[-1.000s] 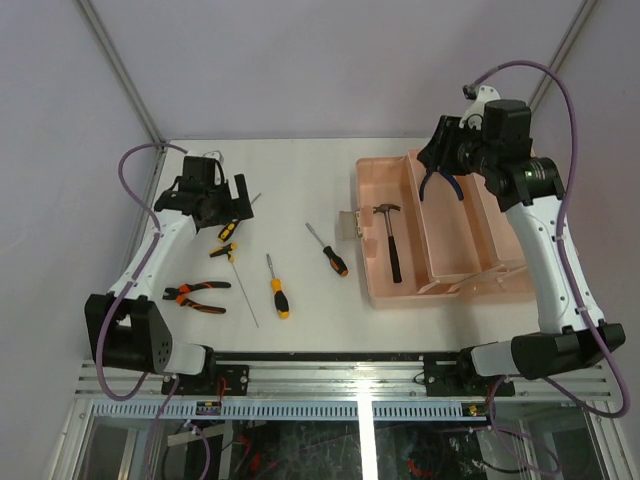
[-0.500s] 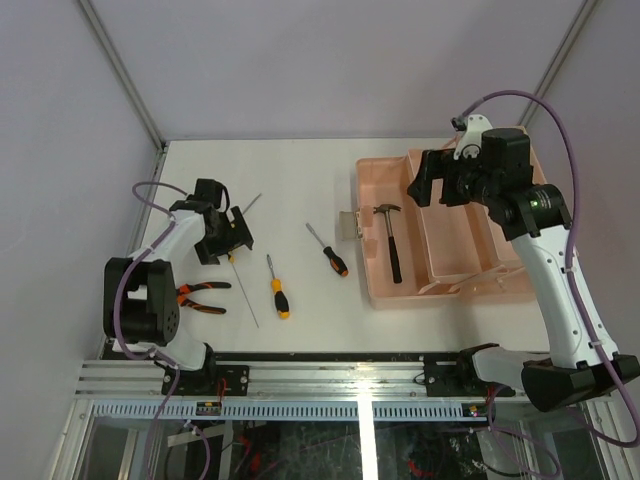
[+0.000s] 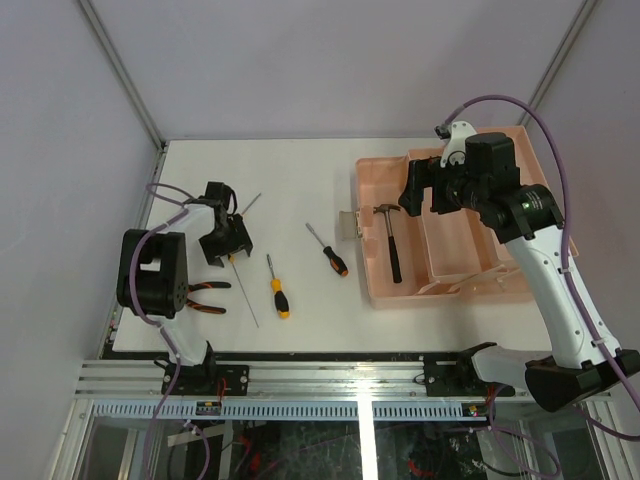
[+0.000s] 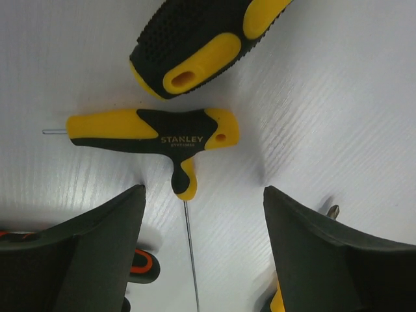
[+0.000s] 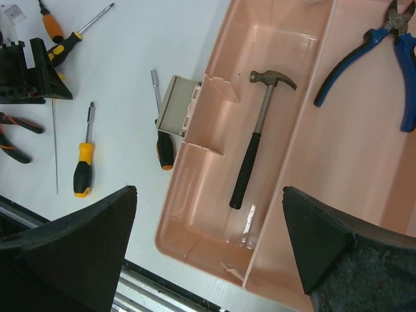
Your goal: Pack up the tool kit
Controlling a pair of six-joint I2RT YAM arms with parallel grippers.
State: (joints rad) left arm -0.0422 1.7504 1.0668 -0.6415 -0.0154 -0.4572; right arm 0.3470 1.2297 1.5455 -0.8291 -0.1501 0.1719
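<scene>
White table (image 4: pixel 338 97), yellow-black T-handle driver (image 4: pixel 153 133) marked STANLEY, left gripper (image 4: pixel 203 192) spread above

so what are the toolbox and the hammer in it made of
Toolbox: looks like moulded plastic, salmon pink, semi-glossy and slightly translucent, with moulded-in ribs. Hammer: dull grey metal head and shaft, probably steel; black grip on the lower handle, likely rubber or plastic.

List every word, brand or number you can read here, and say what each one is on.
"STANLEY": on the grip of the yellow-and-black T-handle tool, in the left wrist view.
Small print just under that brand name: too small to read.
Nothing else in any view carries readable text.
</scene>
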